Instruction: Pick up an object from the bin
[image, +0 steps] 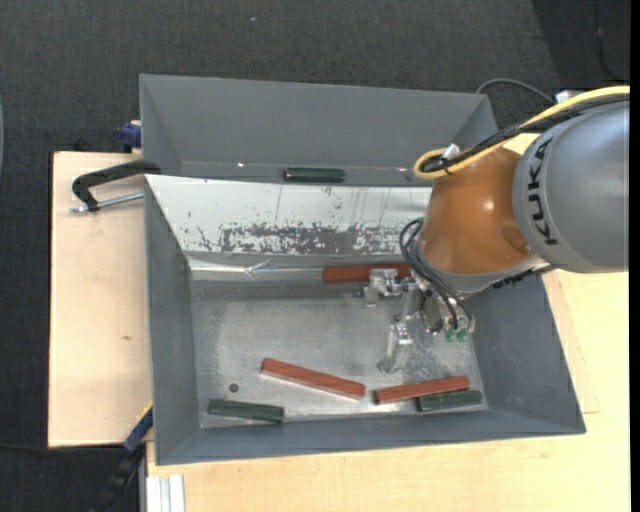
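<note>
Looking down into a grey metal bin (165, 340) with sloping walls and a scuffed, speckled floor. Reaching into it from the right with the grey arm (590, 190), carrying an orange cover (475, 220) at the wrist and a yellow cable (560, 108) looped over the top. Hanging the claw (393, 355) low over the right half of the floor, pointing down at bare metal; not being able to tell whether spread or pressed together. Passing the middle red-brown stick (312, 378), the longest, lying slantwise on the floor and apart from the claw. Finding the front-right red-brown stick (422, 390) nearest, lying flat just in front of the claw, with its inner end close under the tip, contact not being clear. Catching the back red-brown stick (350, 272) along the foot of the rear wall, partly hidden behind the claw's body. Noting the right green stick (450, 401) touching the front-right one's near side, the front-left green stick (245, 409) well apart by the front wall, and a small dark speck (233, 389) just above it.
</note>
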